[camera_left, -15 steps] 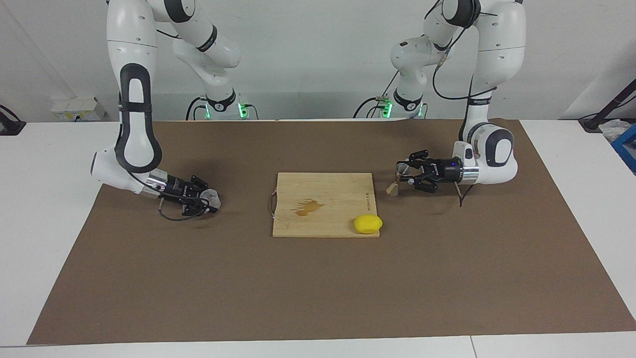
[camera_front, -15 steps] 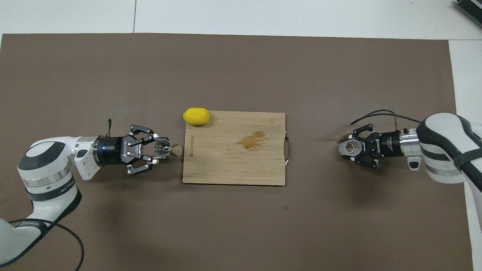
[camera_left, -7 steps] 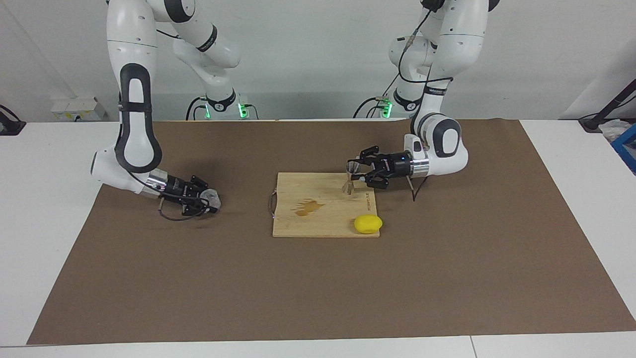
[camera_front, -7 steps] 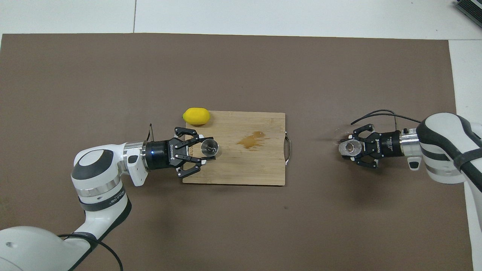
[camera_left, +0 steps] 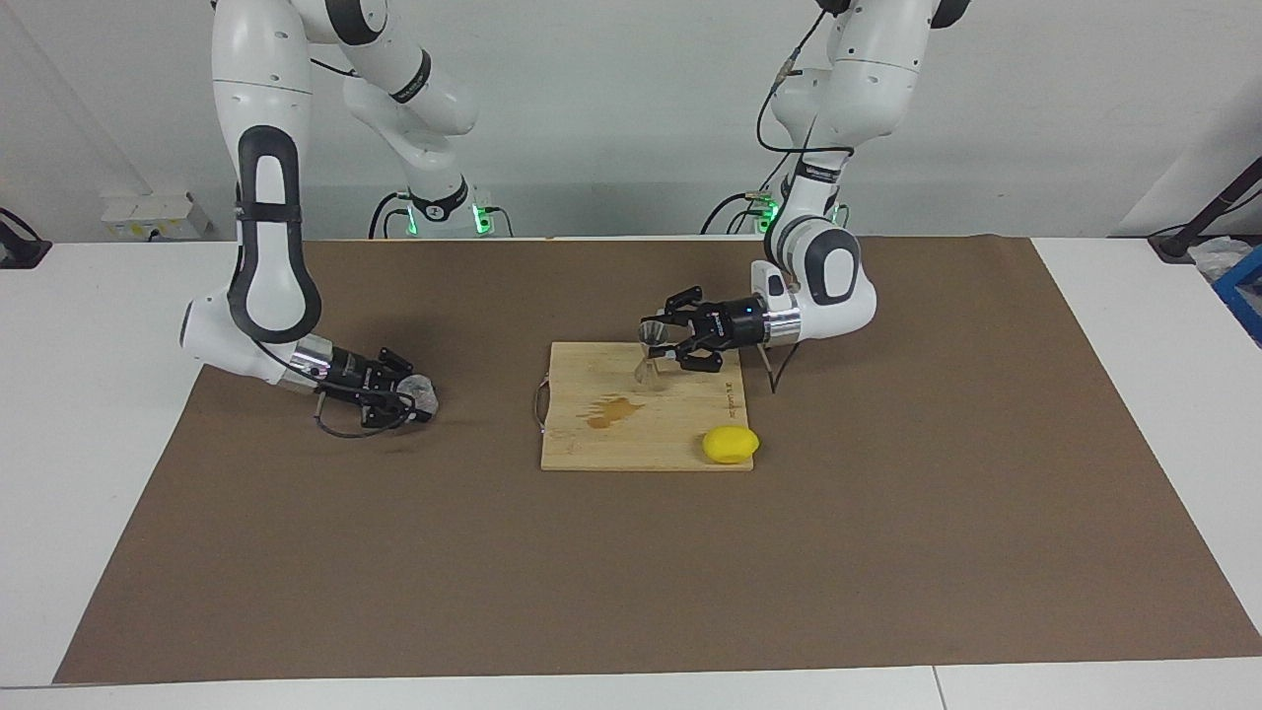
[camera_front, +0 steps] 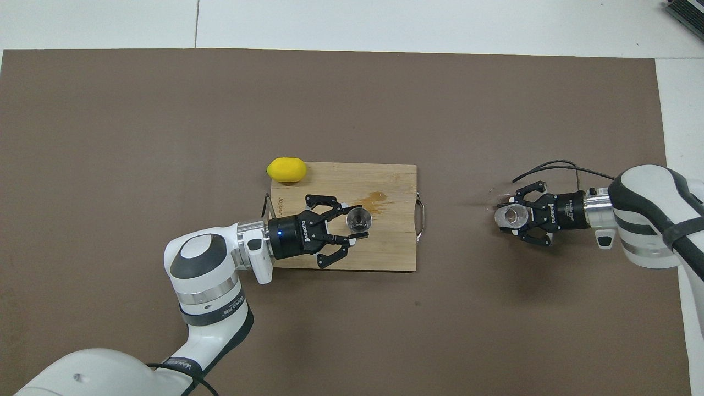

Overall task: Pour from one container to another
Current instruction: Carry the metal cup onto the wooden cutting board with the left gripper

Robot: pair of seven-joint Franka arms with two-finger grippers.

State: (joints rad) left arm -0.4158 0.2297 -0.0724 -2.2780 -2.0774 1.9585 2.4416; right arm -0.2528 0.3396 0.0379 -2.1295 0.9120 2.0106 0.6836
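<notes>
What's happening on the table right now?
The left gripper holds the small silver hourglass-shaped metal jigger upright over the wooden cutting board, near a brown stain. Whether the jigger touches the board cannot be told. The right gripper holds the short clear glass tumbler low at the brown mat, toward its own end of the table. No pouring yet. A yellow lemon lies at the board's corner.

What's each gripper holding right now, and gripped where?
Left gripper holds the metal jigger by its upper cone, over the cutting board. Right gripper holds the glass tumbler by its side wall.
</notes>
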